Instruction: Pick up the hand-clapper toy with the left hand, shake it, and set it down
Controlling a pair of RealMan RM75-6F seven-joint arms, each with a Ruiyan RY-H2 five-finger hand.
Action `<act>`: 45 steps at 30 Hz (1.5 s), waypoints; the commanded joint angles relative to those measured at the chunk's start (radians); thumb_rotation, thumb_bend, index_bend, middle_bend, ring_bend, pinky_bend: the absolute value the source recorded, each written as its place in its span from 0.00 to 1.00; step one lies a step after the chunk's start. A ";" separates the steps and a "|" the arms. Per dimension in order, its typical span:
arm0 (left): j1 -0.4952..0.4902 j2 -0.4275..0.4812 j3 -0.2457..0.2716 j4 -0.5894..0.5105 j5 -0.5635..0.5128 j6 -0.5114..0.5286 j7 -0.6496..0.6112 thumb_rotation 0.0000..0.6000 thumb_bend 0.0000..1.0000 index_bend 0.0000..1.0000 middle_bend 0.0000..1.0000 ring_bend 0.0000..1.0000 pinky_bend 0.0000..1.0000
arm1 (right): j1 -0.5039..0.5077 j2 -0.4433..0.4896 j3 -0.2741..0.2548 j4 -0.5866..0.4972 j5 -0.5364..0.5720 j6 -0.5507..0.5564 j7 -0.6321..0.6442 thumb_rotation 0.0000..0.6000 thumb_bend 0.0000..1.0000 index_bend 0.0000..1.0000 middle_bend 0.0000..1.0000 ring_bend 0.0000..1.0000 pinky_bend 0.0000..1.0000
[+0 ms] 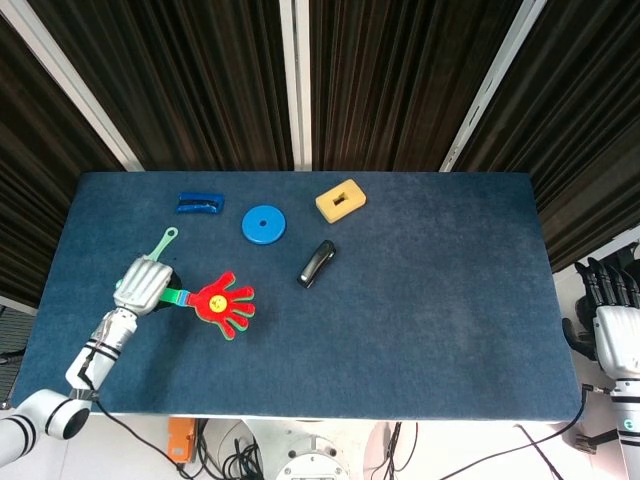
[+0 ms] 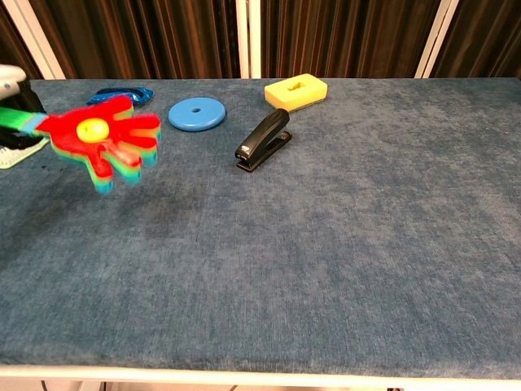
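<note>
The hand-clapper toy (image 1: 224,304) is a stack of red, yellow and green plastic hands on a green handle. My left hand (image 1: 142,285) grips that handle near the table's left edge, holding the toy above the cloth with its palms pointing right. In the chest view the toy (image 2: 102,147) looks motion-blurred at the far left, and only a sliver of my left hand (image 2: 11,80) shows at the frame edge. My right hand (image 1: 612,298) hangs off the table's right side, away from everything; it is open and empty.
A mint brush (image 1: 160,246) lies just behind my left hand. Along the back sit a blue packet (image 1: 200,203), a blue disc (image 1: 263,224) and a yellow block (image 1: 340,200). A black stapler (image 1: 317,263) lies mid-table on the blue tablecloth (image 1: 420,320).
</note>
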 commanded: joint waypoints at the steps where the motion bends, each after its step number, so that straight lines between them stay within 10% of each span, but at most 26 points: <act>1: -0.005 -0.016 -0.003 -0.042 -0.042 0.001 -0.027 1.00 0.54 1.00 1.00 1.00 1.00 | -0.001 0.004 0.003 -0.002 0.000 0.004 0.004 1.00 0.33 0.00 0.00 0.00 0.00; 11: 0.013 0.157 -0.159 -0.351 -0.238 -0.209 -0.838 1.00 0.54 1.00 1.00 1.00 1.00 | -0.001 0.004 0.002 -0.001 0.000 0.000 0.026 1.00 0.33 0.00 0.00 0.00 0.00; 18: 0.022 0.213 -0.184 -0.321 -0.129 -0.293 -1.271 1.00 0.54 1.00 1.00 1.00 1.00 | -0.001 0.002 0.000 -0.001 -0.001 -0.001 0.023 1.00 0.33 0.00 0.00 0.00 0.00; 24: 0.013 0.133 -0.115 -0.186 -0.028 -0.167 -0.915 1.00 0.54 1.00 1.00 1.00 1.00 | 0.000 -0.001 -0.001 0.000 0.000 -0.003 0.021 1.00 0.33 0.00 0.00 0.00 0.00; 31: 0.011 -0.027 -0.010 0.053 0.135 0.042 -0.092 1.00 0.54 1.00 1.00 1.00 1.00 | 0.000 -0.002 -0.001 0.005 0.002 -0.005 0.024 1.00 0.33 0.00 0.00 0.00 0.00; 45: -0.007 -0.039 0.007 0.025 0.068 0.025 0.055 1.00 0.54 1.00 1.00 1.00 1.00 | -0.001 0.007 0.004 0.001 0.002 0.001 0.028 1.00 0.33 0.00 0.00 0.00 0.00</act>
